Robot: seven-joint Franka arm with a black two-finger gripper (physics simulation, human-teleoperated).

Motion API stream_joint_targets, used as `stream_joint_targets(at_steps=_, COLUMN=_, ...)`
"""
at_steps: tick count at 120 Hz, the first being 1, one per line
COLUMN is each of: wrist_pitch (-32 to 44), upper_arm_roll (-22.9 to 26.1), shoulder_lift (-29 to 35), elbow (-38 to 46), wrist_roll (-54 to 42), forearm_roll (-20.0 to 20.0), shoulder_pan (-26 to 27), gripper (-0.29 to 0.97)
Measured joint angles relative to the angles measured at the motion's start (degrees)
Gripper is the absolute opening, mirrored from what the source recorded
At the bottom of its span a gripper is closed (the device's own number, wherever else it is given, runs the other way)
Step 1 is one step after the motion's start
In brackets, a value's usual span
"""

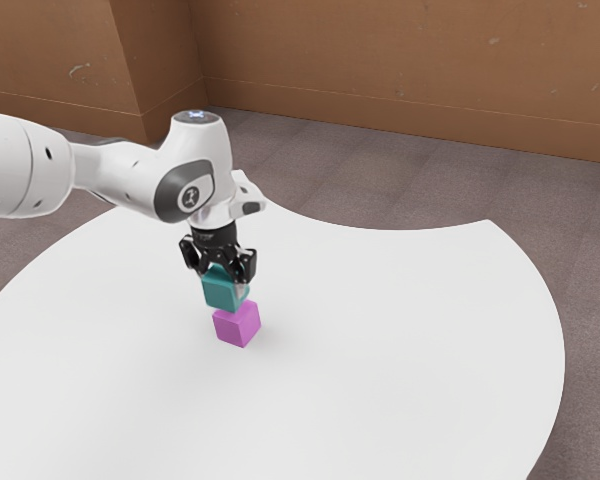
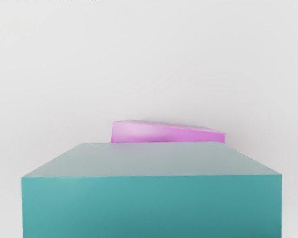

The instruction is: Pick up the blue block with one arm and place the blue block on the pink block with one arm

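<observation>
Blue block [image 2: 149,198] gripped in the gripper [image 1: 221,272], directly over the pink block [image 1: 236,326].
Black fingers [image 1: 194,258] clamp the teal-blue cube's upper part from two sides. Its underside meets the pink block's top, shifted slightly toward the exterior view's left; contact cannot be told. Bare white table [image 1: 430,330] surrounds both, its curved edges well apart from them.
</observation>
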State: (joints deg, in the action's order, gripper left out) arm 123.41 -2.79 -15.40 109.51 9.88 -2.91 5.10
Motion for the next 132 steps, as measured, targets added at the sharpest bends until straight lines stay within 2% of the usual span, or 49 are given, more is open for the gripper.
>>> stream_joint_targets(at_steps=68, wrist_pitch=-1.48, upper_arm_roll=-0.13, shoulder_lift=-1.16, elbow=-0.86, wrist_roll=-9.0, forearm_roll=2.17, shoulder_pan=-1.0, gripper=0.36)
stream_joint_targets(at_steps=132, wrist_pitch=-0.75, upper_arm_roll=-0.39, shoulder_lift=-1.13, elbow=-0.83, wrist_roll=-12.32, forearm_roll=5.33, shoulder_pan=-1.01, gripper=0.37)
